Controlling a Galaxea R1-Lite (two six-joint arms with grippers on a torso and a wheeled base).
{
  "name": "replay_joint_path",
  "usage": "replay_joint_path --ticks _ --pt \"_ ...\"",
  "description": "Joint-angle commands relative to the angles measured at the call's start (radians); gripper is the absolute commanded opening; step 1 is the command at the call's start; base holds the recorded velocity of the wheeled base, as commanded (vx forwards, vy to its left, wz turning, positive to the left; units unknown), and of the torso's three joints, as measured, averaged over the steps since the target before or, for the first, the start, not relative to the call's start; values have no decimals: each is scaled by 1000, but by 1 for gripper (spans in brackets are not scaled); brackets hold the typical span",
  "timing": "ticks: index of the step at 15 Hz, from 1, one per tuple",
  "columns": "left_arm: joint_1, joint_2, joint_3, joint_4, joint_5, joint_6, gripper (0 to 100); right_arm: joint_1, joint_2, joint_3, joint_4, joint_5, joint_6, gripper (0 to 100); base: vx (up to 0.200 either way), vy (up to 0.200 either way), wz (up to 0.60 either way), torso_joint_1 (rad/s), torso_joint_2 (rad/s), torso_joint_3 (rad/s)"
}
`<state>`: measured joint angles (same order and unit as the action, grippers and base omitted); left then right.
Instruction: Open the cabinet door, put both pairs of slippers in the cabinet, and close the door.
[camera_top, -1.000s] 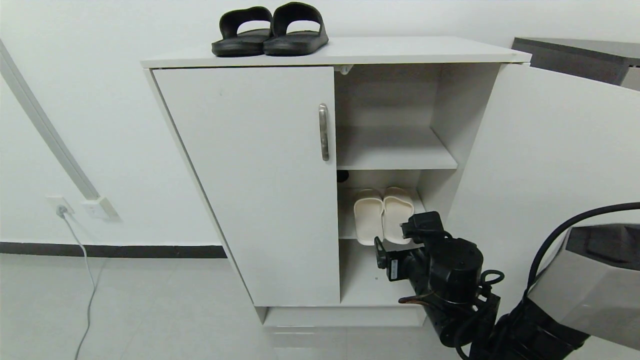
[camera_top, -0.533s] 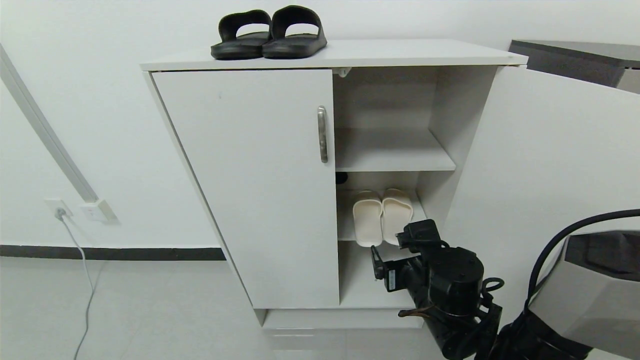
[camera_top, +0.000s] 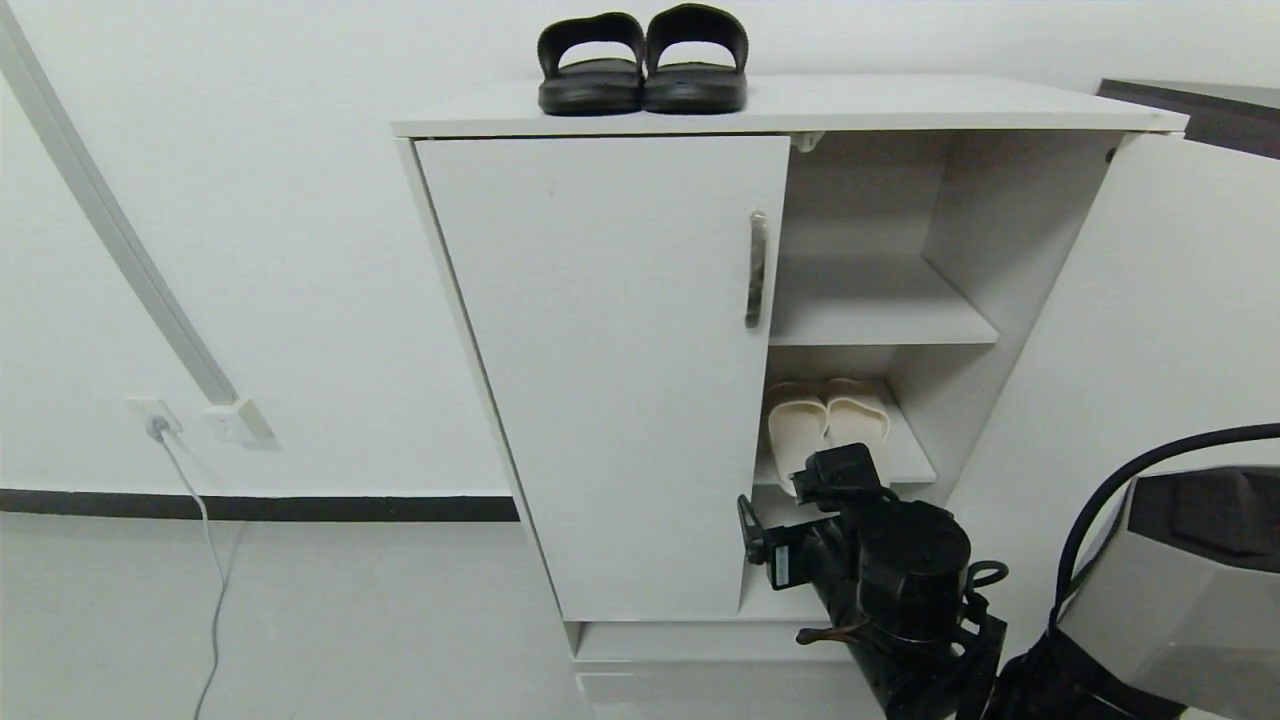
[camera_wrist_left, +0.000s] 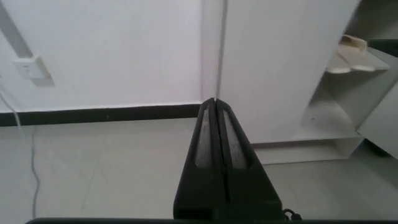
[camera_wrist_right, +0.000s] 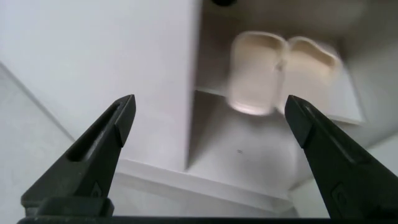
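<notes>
Head: black slippers (camera_top: 643, 65) sit on the cabinet (camera_top: 950, 100) top. Cream slippers (camera_top: 828, 425) lie on the middle shelf, past the open right door (camera_top: 1160, 330). The right gripper (camera_top: 790, 505) is just below and in front of them.
Left wrist: left gripper (camera_wrist_left: 215, 109) pinched together, empty, well apart from the cabinet.
Right wrist: jaws spread wide, empty, with the cream pair beyond, untouched.

White wall (camera_top: 300, 250) with dark baseboard (camera_top: 250, 506), socket (camera_top: 150, 412) and grey cable (camera_top: 207, 525), above pale tiled floor (camera_top: 300, 630)

We note cream slippers (camera_top: 800, 430) partly hidden behind the right arm (camera_top: 900, 560), blurred in its wrist view; the open door (camera_top: 1180, 330) runs off-frame.
</notes>
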<state>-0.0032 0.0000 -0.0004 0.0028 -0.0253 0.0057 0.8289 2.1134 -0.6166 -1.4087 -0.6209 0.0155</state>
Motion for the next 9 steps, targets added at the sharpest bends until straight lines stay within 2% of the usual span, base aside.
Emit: replay_joint_path --ticks 1,6,9 --pt "-1 2 -1 0 -1 0 0 1 3 3 -1 0 0 100 0 200 0 2 -2 7" --pt "0 2 0 0 -1 0 0 -1 3 3 -18 -2 -2 100 0 200 0 5 1 2" --pt "0 2 0 0 1 -1 0 -2 3 8 -24 4 -2 100 0 0 0 0 0 0"
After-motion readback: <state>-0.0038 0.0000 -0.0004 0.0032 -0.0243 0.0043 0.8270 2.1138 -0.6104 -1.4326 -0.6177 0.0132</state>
